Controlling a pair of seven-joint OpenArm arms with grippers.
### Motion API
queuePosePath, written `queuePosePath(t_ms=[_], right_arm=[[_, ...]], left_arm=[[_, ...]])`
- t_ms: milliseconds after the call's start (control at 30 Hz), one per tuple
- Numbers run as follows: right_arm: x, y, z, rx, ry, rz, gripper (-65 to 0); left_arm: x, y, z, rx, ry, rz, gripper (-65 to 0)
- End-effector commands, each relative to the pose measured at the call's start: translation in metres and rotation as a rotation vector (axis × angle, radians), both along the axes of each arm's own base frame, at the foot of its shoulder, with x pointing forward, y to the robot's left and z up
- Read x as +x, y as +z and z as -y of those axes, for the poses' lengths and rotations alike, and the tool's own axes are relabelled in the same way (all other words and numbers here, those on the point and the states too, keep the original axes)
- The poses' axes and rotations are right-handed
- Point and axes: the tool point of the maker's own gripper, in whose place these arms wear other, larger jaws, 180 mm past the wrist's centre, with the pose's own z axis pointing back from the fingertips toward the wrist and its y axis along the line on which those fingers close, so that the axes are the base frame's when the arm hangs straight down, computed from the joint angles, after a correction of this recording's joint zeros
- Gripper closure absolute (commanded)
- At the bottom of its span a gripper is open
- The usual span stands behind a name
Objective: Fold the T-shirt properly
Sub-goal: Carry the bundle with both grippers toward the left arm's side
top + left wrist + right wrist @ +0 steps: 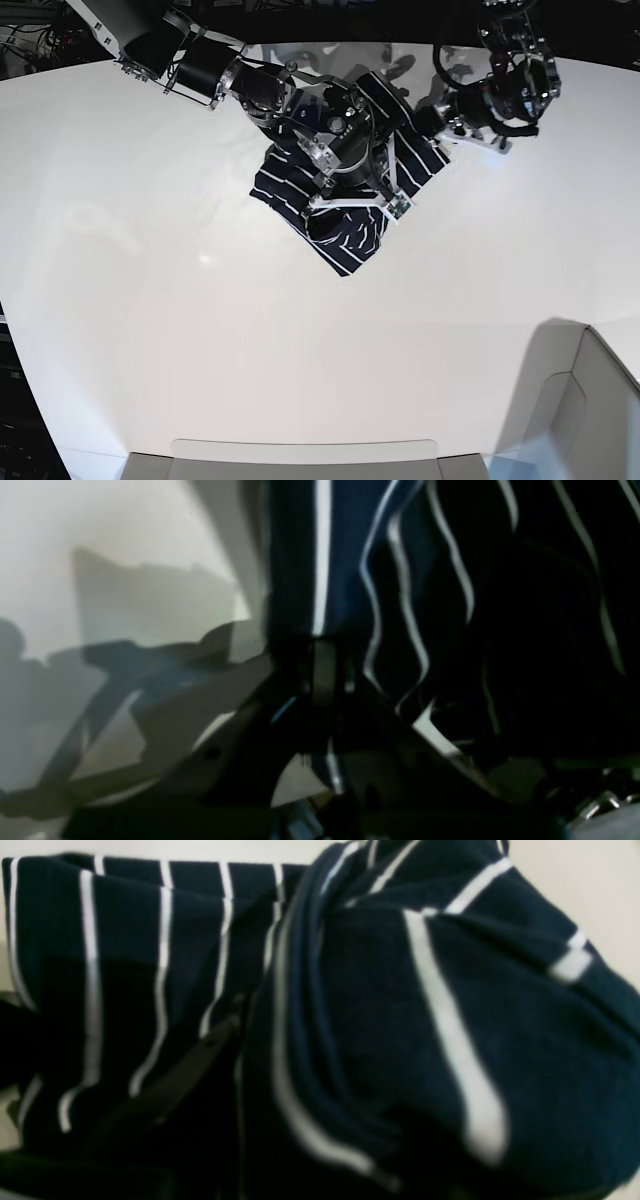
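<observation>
The T-shirt (pixel 345 235), dark navy with thin white stripes, lies bunched at the far middle of the white table (pixel 200 330). My right gripper (pixel 348 195) is over the middle of the shirt. In the right wrist view the fabric (pixel 400 1015) fills the frame, raised close to the camera and draped around one dark finger (pixel 190 1070), so the jaws look shut on it. My left gripper (pixel 430 128) is at the shirt's far right edge. In the left wrist view its jaws meet (pixel 325 667) on a striped fold of the shirt (pixel 400 580).
A grey bin (pixel 590 400) stands at the near right corner. A grey panel (pixel 300 460) runs along the near edge. Dark equipment lines the far edge behind both arms.
</observation>
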Motion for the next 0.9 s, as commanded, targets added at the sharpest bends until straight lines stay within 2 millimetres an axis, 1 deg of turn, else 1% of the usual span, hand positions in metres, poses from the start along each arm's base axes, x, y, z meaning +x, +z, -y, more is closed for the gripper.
queuePosePath(t_ms=[0,67,100,133,167,233,267,333,367,433,600,633,667,700,767,833,867], right_arm=[[0.009,0.017,-0.011,0.03,0.038,0.051,-21.2],[0.001,0.02,-0.019,0.019,0.145,0.053,-22.5],[-0.007,0.022,-0.025,0.021,0.202,0.045,-22.5],[-0.011,0.025,-0.029,0.033,0.24,0.044,-22.5],[-0.014,0.03,-0.034,0.055,0.27,0.045,-22.5],[-0.019,0.04,-0.046,0.147,0.307,0.031,-22.5],[-0.02,0.047,-0.053,0.203,0.321,0.026,-22.5],[-0.02,0.054,-0.06,0.263,0.338,0.012,-22.5],[-0.021,0.055,-0.062,0.278,0.357,0.001,-22.5],[-0.03,0.057,-0.069,0.296,0.412,-0.021,-22.5],[-0.038,0.058,-0.074,0.302,0.471,-0.032,-22.5],[-0.042,0.055,-0.075,0.291,0.483,-0.035,-22.5],[-0.045,0.051,-0.076,0.272,0.497,-0.037,-22.5],[-0.044,0.044,-0.075,0.222,0.509,-0.031,-22.5],[-0.041,0.029,-0.066,0.103,0.508,-0.025,-22.6],[-0.043,0.028,-0.069,0.039,0.516,-0.005,-22.6],[-0.045,0.032,-0.073,0.029,0.522,0.012,-22.6]], left_arm=[[0.003,0.011,-0.009,0.004,0.025,0.026,0.0],[0.008,0.024,-0.026,0.04,0.072,0.069,0.0],[0.009,0.029,-0.034,0.056,0.092,0.086,0.0],[0.01,0.032,-0.041,0.068,0.11,0.097,0.0],[0.01,0.034,-0.046,0.077,0.126,0.102,0.0],[0.003,0.033,-0.06,0.095,0.168,0.09,0.0],[0.0,0.033,-0.066,0.103,0.185,0.087,0.0],[-0.002,0.034,-0.074,0.112,0.209,0.087,0.0],[-0.003,0.034,-0.076,0.115,0.216,0.086,0.0],[-0.011,0.03,-0.079,0.121,0.22,0.065,0.0],[-0.013,0.029,-0.079,0.124,0.22,0.058,0.0],[-0.014,0.029,-0.079,0.125,0.22,0.057,0.0],[-0.014,0.029,-0.079,0.125,0.22,0.057,0.0],[-0.014,0.029,-0.08,0.127,0.22,0.057,0.0],[-0.014,0.028,-0.08,0.127,0.222,0.055,0.0],[-0.014,0.028,-0.08,0.129,0.222,0.055,0.0],[-0.015,0.028,-0.08,0.128,0.222,0.053,0.0]])
